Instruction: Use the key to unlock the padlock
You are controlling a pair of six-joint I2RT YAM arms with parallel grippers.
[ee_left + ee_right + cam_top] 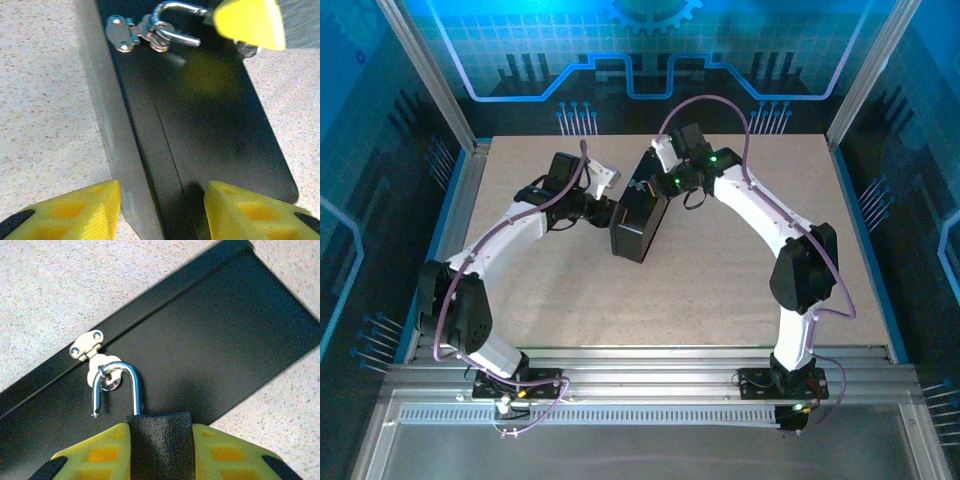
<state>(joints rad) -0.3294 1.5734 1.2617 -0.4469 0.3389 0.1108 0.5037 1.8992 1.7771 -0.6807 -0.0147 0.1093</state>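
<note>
Speckled beige surface (740, 280) carrying a black sheet-metal box (640, 225). Left pincer (161, 192): half spread astride the box's end; whether it clamps cannot be told. Right pincer (160, 432): closed on the black padlock body (159, 440). Silver shackle (136, 385): one leg sprung free, the loop hooked through the nickel hasp (87, 345). Unlocking apparently done; unhooking remains.

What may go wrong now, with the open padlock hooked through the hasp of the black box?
1. The shackle has its free end out, yet it passes through the hasp. If the right gripper pulls the padlock straight away, the black box may be dragged along.
2. The left gripper straddles the box, but a firm grip is not evident, so the box might turn or slide.
</note>
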